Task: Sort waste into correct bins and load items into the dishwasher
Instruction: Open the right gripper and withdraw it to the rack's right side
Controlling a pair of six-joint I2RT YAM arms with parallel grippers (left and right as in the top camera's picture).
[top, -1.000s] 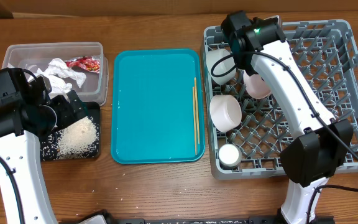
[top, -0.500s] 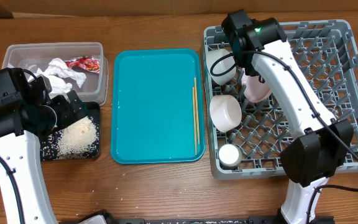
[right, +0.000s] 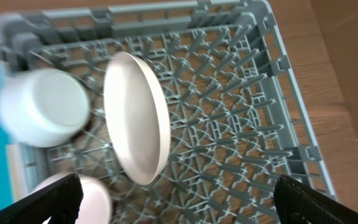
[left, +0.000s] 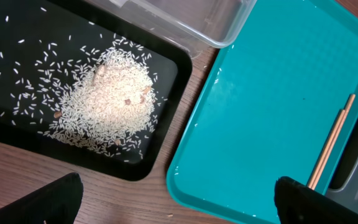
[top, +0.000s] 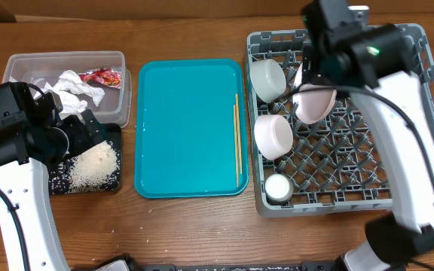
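The pale plate (top: 313, 102) (right: 135, 118) stands on edge among the pegs of the grey dishwasher rack (top: 405, 113) (right: 241, 124). Beside it in the rack are two pale bowls (top: 267, 77) (top: 273, 134) and a small white cup (top: 279, 188). My right gripper (right: 179, 196) hangs open above the rack, clear of the plate and holding nothing. A pair of wooden chopsticks (top: 236, 143) (left: 331, 143) lies on the right side of the teal tray (top: 187, 128). My left gripper (left: 179, 199) is open and empty, near the black tray (top: 60, 181) of rice (top: 95, 164) (left: 110, 99).
The clear tub (top: 21, 64) at the back left holds crumpled napkins (top: 74, 86) and a red wrapper (top: 102, 76). Bare wooden table shows between the black tray and the teal tray (left: 266, 112). The rack's right half holds only upright pegs.
My right gripper has opened and let go of the plate, then lifted up. The plate stays on edge in the rack. The left arm has not moved.
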